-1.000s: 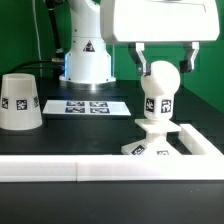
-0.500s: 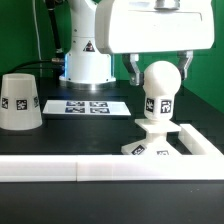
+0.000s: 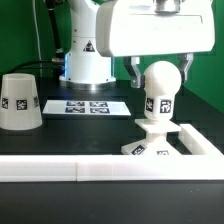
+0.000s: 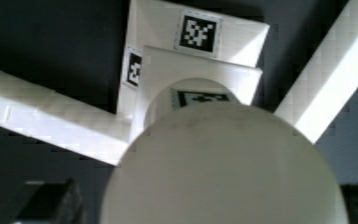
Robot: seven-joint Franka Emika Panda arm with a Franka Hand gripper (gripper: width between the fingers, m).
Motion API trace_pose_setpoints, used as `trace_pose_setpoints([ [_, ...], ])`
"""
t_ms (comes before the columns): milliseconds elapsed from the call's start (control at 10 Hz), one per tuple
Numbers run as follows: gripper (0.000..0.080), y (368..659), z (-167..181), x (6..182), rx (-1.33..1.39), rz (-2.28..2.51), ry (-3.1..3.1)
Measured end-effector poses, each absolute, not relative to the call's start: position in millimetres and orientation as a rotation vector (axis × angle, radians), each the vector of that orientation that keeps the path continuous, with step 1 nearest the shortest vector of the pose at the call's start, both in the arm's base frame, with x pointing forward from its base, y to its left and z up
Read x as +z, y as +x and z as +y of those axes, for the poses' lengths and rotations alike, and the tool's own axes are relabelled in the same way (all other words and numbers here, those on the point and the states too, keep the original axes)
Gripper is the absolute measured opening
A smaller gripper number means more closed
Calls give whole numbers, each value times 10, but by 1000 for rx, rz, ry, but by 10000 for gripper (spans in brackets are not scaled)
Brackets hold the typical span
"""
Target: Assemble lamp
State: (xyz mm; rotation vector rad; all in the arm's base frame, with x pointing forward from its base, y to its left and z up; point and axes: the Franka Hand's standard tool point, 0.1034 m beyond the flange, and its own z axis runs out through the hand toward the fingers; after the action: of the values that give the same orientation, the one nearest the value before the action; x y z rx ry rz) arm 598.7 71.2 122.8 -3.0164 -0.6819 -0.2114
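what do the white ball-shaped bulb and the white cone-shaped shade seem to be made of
White ball-shaped bulb: looks like hard plastic, smooth matte finish, soft shading with no glassy glare. White cone-shaped shade: probably the same matte plastic, judging by its stiff straight walls and even opaque white.

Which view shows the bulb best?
The exterior view: the whole bulb stands upright on the base, neck and tag visible. The wrist view shows mostly its rounded top, close and blurred.
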Motion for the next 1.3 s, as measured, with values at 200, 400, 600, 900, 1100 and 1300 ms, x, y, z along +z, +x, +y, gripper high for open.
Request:
trace_pose_setpoints([
  [200,576,5987,710,1226,-210,-640,-3023],
  [400,576,5986,713,1226,-209,-607,-3027],
  [600,576,5995,718,1223,-220,-271,-3052],
  [900,577,6016,759,1227,-244,171,-3028],
  [1100,578,6018,780,1227,-235,359,-2995],
  [1300,579,6015,794,1226,-222,538,-2956],
])
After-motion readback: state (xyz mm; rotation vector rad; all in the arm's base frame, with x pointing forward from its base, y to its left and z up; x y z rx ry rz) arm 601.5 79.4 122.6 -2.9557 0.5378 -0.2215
